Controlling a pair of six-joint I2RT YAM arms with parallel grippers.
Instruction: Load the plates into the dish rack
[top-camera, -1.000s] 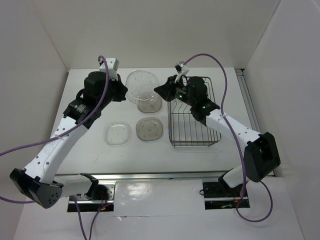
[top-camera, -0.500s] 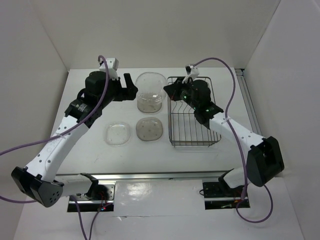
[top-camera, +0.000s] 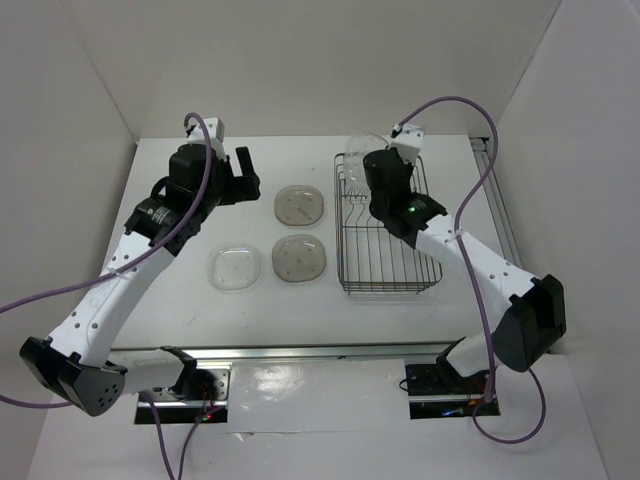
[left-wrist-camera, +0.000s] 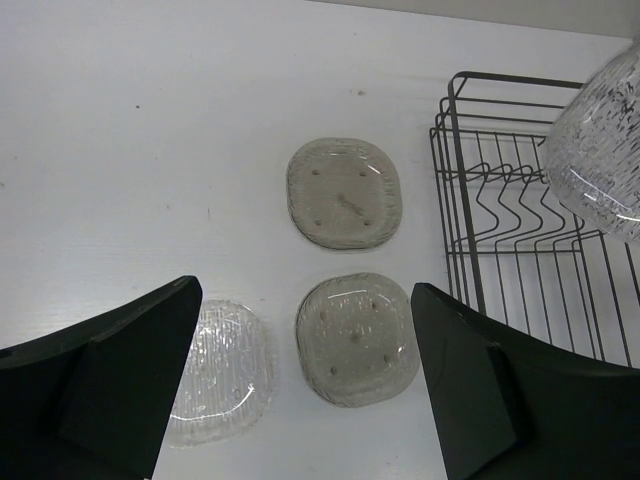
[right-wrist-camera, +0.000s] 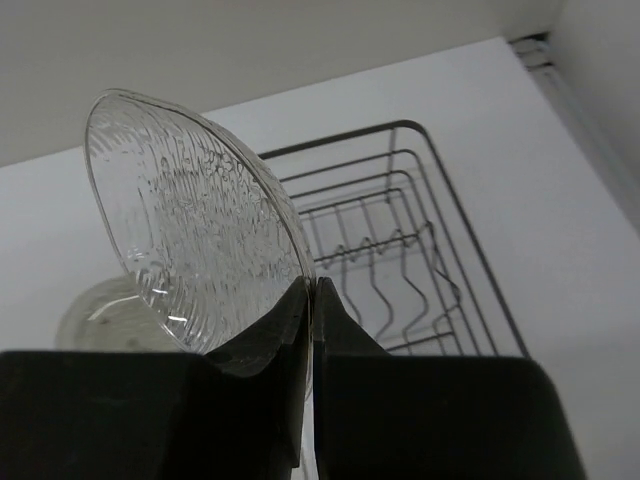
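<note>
— Count?
— One bench (top-camera: 260, 310), one dish rack (top-camera: 390, 262) on its right side. Four plates: far speckled plate (top-camera: 299, 203) and near speckled plate (top-camera: 300, 259) flat just left of the rack, flat clear plate (top-camera: 235, 268) left of the near one, held clear plate (right-wrist-camera: 190, 220) tilted on edge over the rack's far-left corner.
— Hands?
— Two. Right hand (right-wrist-camera: 312, 290) clamped on that plate's rim; left hand (left-wrist-camera: 305, 290) spread wide, holding nothing.
— Versus earlier?
— Then over the far speckled plate; now over the rack.
</note>
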